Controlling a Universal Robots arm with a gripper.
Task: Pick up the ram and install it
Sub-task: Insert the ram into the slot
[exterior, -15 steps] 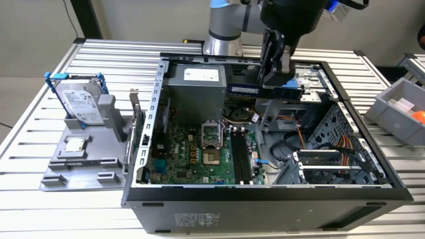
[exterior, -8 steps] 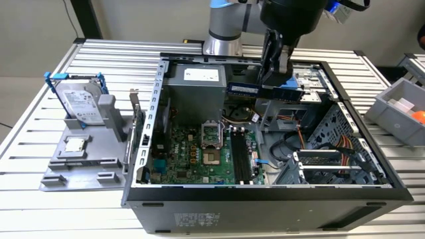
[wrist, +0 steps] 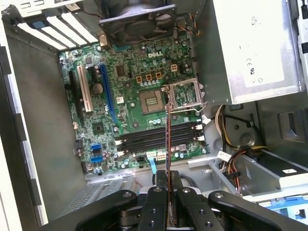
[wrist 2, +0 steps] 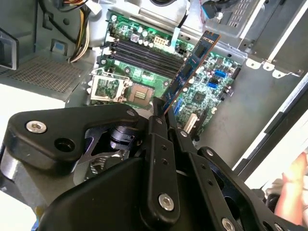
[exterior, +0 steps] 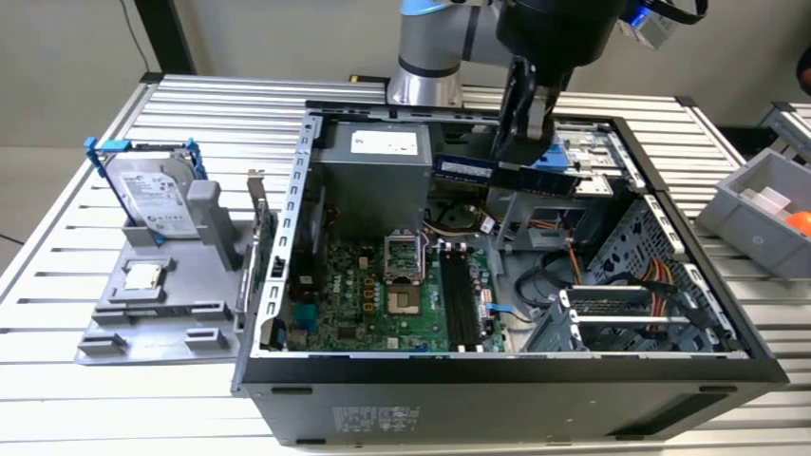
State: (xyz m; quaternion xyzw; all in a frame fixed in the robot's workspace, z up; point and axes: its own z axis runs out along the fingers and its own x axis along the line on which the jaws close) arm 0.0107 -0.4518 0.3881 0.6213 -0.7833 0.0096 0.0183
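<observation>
The fingers [wrist: 159,187] are clenching the ram [exterior: 466,167], holding it on edge above the computer case [exterior: 507,370] near the power supply [exterior: 374,176], crosswise to the memory slots [exterior: 462,299], probably to clear the walls.

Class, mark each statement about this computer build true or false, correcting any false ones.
1. The gripper is shut on the ram. True.
2. The ram sits in a memory slot. False: it hangs above the motherboard, and the slots are empty.
3. The hard drive stands outside the computer case. True.
4. The computer case is closed. False: its side is open, showing the motherboard.
</observation>
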